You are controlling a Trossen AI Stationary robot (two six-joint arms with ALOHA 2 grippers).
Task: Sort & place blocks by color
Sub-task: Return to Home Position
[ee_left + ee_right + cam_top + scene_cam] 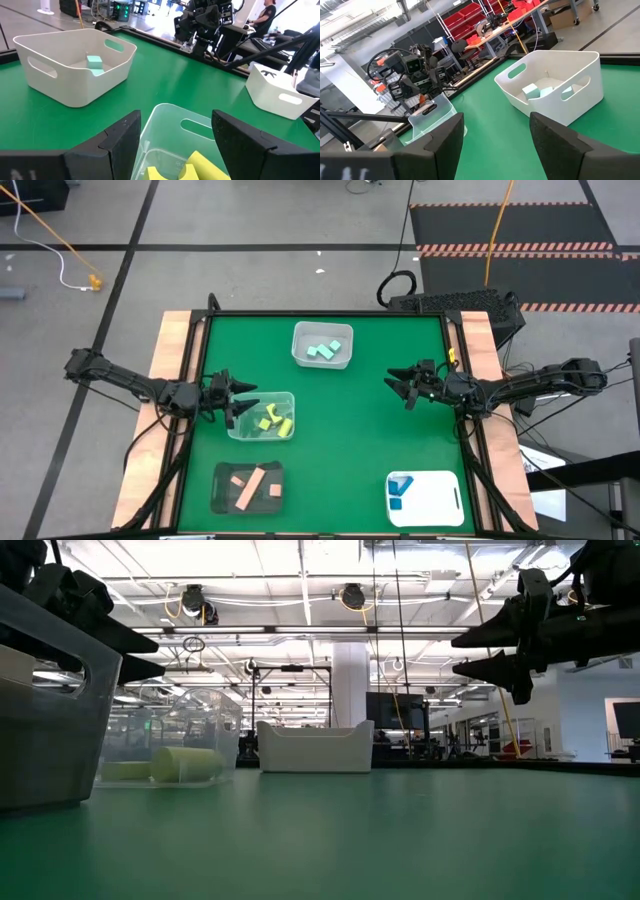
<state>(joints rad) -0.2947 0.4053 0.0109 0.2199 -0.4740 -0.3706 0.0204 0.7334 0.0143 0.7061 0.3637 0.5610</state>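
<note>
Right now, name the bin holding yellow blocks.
The clear bin by the left gripper; the top white bin holds mint, the bottom white bin blue, the dark bin pink.

Overhead, low, 2 wrist cams — shared table (350,430)

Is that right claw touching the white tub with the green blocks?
Apart. The high view shows bare green table between the right gripper and white tub.

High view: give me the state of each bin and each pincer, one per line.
Top white bin: upright, holds mint green blocks.
Clear bin: upright, holds yellow blocks.
Dark bin: holds tan-pink blocks.
Lower white bin: holds blue blocks.
Left pincer: open, empty, at the clear bin's edge.
Right pincer: open, empty, over the green table.
</note>
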